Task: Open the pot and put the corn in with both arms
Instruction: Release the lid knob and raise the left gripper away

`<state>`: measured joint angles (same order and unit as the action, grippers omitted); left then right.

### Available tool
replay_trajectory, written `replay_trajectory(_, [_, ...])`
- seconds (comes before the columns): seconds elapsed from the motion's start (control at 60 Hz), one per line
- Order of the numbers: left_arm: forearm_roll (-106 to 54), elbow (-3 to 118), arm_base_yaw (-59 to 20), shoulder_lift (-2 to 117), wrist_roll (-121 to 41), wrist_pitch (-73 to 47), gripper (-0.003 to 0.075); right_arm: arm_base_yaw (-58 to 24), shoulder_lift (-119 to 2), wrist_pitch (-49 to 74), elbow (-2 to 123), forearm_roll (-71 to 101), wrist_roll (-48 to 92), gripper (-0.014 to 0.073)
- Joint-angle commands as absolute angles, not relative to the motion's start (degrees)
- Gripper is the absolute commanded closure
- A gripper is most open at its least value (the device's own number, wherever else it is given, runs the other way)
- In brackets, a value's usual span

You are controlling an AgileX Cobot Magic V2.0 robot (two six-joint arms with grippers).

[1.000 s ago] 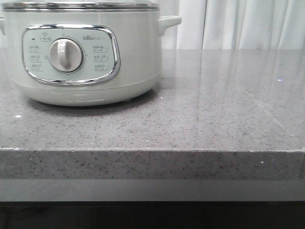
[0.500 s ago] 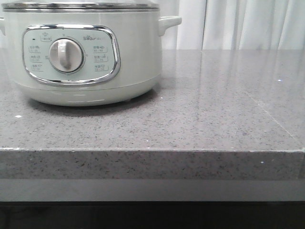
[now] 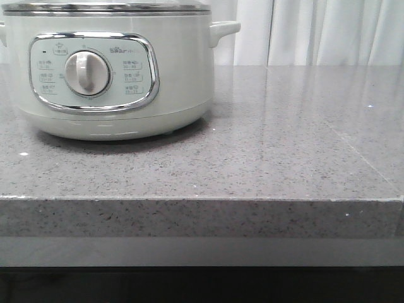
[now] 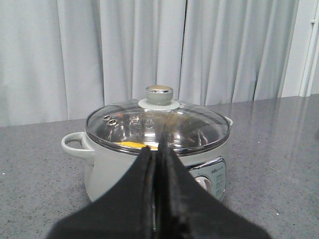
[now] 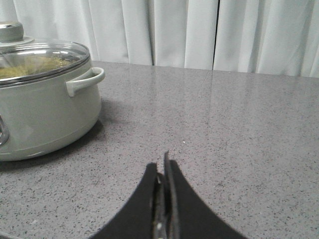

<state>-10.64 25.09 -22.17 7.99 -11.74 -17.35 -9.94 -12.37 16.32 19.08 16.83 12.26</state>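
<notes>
Corn (image 4: 130,145) already shows yellow through the glass lid (image 4: 157,121) of the pot (image 3: 113,69), which sits covered on my left. Both the left gripper (image 4: 156,164) and right gripper (image 5: 163,172) are pressed together, empty; I'd worry about knocking the knob (image 4: 159,94) if I approach unopened.

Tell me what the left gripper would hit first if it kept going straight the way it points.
Probably the pot: the shut left gripper aims at its front wall just under the glass lid, though depth is unclear.

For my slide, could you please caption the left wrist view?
Shut left claw faces the pot, glass lid on, something yellow inside.
</notes>
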Motion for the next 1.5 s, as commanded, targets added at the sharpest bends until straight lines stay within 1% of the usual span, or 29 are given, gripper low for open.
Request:
replay_trajectory(0.0, [-11.47, 26.49, -22.08, 8.66, -11.38, -12.87, 0.0738, -10.02, -12.85, 12.38, 20.63, 17.02, 12.87, 0.0662])
replay_trajectory(0.233, [-10.52, 26.36, -22.08, 8.66, -11.49, -12.77, 0.0738, -10.02, -12.85, 12.38, 20.63, 17.02, 12.87, 0.0662])
replay_trajectory(0.4, [-9.09, 23.92, -21.53, 8.49, -11.04, -8.68, 0.0738, -10.02, -12.85, 12.38, 20.63, 17.02, 12.87, 0.0662])
replay_trajectory(0.55, [-2.76, 19.26, -16.44, 6.71, 0.00, -6.94, 0.0738, -10.02, -12.85, 12.38, 20.63, 17.02, 12.87, 0.0662])
replay_trajectory(0.75, [-2.75, 10.63, -5.93, 0.45, 0.00, -8.07, 0.0738, -10.02, -12.85, 12.38, 20.63, 17.02, 12.87, 0.0662])
replay_trajectory(0.867, [-2.75, 6.18, -1.91, -1.06, 0.00, -8.07, 0.0738, -10.02, -12.85, 12.38, 20.63, 17.02, 12.87, 0.0662])
replay_trajectory(1.117, [-3.31, -0.37, 2.23, -1.69, 0.00, -7.69, 0.0738, -10.02, -12.85, 12.38, 20.63, 17.02, 12.87, 0.0662])
replay_trajectory(1.183, [-3.90, -0.38, 2.50, -1.69, 0.00, -9.32, 0.0738, -10.02, -12.85, 12.38, 20.63, 17.02, 12.87, 0.0662])
replay_trajectory(1.483, [-3.90, -0.38, 2.50, -1.57, 0.00, -9.33, 0.0738, -10.02, -12.85, 12.38, 20.63, 17.02, 12.87, 0.0662])
